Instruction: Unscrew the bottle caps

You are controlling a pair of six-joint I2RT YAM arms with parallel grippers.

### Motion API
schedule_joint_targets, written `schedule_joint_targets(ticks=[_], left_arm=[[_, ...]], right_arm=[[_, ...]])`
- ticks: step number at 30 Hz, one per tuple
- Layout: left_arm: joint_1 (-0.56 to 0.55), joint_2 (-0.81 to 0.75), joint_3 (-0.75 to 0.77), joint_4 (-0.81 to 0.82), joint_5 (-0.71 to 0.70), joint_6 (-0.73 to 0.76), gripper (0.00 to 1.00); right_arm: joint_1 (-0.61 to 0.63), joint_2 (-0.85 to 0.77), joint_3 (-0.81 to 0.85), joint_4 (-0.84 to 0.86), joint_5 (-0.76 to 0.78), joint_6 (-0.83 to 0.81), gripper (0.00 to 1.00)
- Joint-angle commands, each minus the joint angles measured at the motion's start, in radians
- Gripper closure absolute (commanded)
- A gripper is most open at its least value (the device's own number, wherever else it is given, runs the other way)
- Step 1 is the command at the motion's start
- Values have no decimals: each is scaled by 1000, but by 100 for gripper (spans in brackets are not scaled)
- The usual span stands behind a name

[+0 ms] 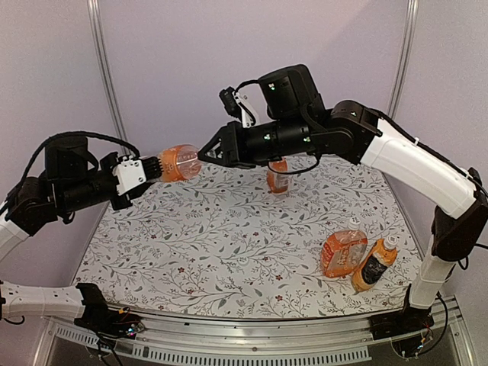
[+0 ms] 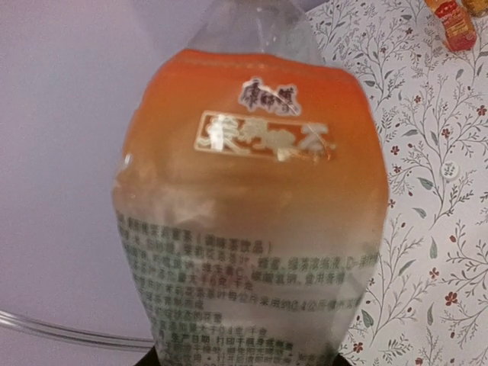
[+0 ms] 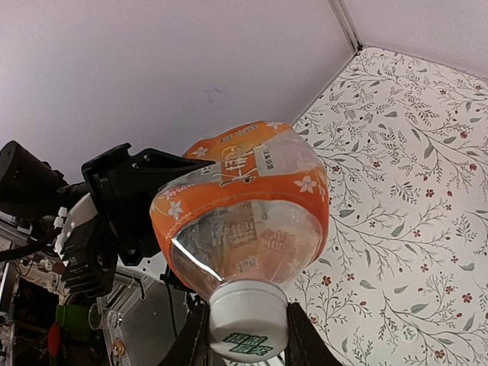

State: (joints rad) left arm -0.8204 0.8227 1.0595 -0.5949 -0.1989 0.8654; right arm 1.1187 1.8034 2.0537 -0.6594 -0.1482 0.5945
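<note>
Right wrist view: the small white round plastic screw cap (image 3: 248, 324) sits between the fingers of the right gripper (image 1: 200, 156), which seem clenched on it. The left gripper (image 1: 155, 168) grasps the base of its clear orange-labelled plastic bottle (image 1: 180, 162), sideways in the air.

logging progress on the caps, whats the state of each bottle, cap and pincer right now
held bottle: in the air, on its side
white cap: on the held bottle, pinched
left pincer: shut on held bottle
right pincer: shut on white cap
back bottle: standing, top hidden from view
wide bottle: lying down, cap on
dark-labelled bottle: lying down, cap on
</note>
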Motion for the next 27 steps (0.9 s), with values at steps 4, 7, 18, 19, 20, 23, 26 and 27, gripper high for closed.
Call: schedule_joint_targets(ticks=[4, 7, 18, 19, 20, 23, 26, 27], left_arm=[[-11, 34, 145, -361, 390, -53, 79], [-11, 55, 194, -536, 575, -65, 79], [-16, 55, 197, -560, 597, -23, 78], [-16, 55, 195, -562, 597, -23, 78], [-16, 53, 193, -561, 594, -23, 78], [-16, 49, 191, -546, 574, -28, 78], [-16, 48, 180, -497, 522, -50, 78], [-16, 44, 173, -474, 492, -55, 78]], right_arm=[[145, -17, -5, -163, -12, -621, 100], [233, -91, -135, -170, 49, -1052, 100], [344, -34, -75, -204, 391, -1688, 100], [344, -31, -74, -195, 406, -1708, 100], [345, -29, -75, -186, 417, -1716, 100], [344, -42, -111, -117, 425, -1685, 60], [345, -80, -189, 31, 454, -1568, 2], [344, -97, -204, 76, 461, -1516, 1]])
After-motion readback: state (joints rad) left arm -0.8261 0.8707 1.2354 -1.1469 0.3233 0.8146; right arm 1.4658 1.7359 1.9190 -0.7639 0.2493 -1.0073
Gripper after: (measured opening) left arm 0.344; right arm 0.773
